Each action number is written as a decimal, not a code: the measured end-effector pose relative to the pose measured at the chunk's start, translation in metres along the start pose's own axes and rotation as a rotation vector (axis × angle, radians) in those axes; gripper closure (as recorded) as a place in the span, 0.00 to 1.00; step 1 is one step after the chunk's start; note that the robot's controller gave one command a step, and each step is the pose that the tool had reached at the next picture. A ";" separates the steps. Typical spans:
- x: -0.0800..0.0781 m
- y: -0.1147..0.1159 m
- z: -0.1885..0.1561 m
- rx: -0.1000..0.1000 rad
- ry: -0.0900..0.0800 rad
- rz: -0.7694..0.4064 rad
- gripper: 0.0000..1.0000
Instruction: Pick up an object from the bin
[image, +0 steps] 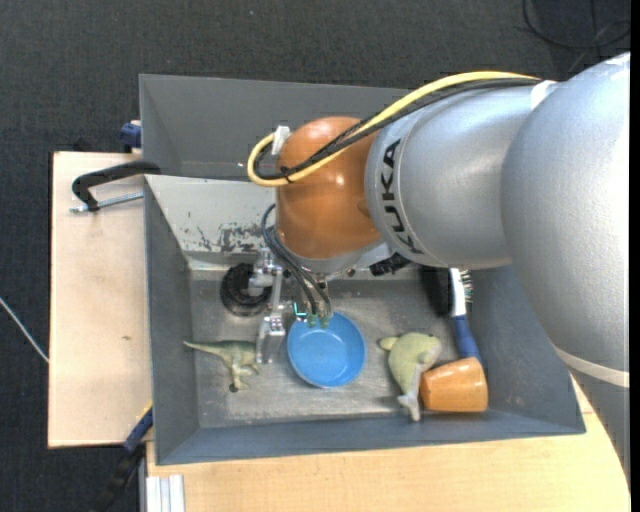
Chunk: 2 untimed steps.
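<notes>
Blue bowl (330, 355) lay mid-bin. We read "KUKA" on the arm (450, 180). The gripper (292, 328) stood spread at the bowl's left rim, clasping nothing.

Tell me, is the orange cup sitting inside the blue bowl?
No, the orange cup lies apart, to the right of the blue bowl.

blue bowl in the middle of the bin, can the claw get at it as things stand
Probably yes: the claw hangs right at the rim of the blue bowl, and nothing lies in or over the bowl.
</notes>
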<state>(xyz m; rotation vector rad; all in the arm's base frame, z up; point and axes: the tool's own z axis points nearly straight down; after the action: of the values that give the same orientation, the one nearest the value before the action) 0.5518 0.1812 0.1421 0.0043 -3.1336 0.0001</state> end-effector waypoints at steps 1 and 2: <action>0.023 -0.016 0.072 -0.002 -0.013 -0.108 0.00; 0.021 -0.015 0.068 -0.005 -0.021 -0.106 1.00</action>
<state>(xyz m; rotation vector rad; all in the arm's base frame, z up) 0.5307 0.1659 0.0740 0.1721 -3.1495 -0.0081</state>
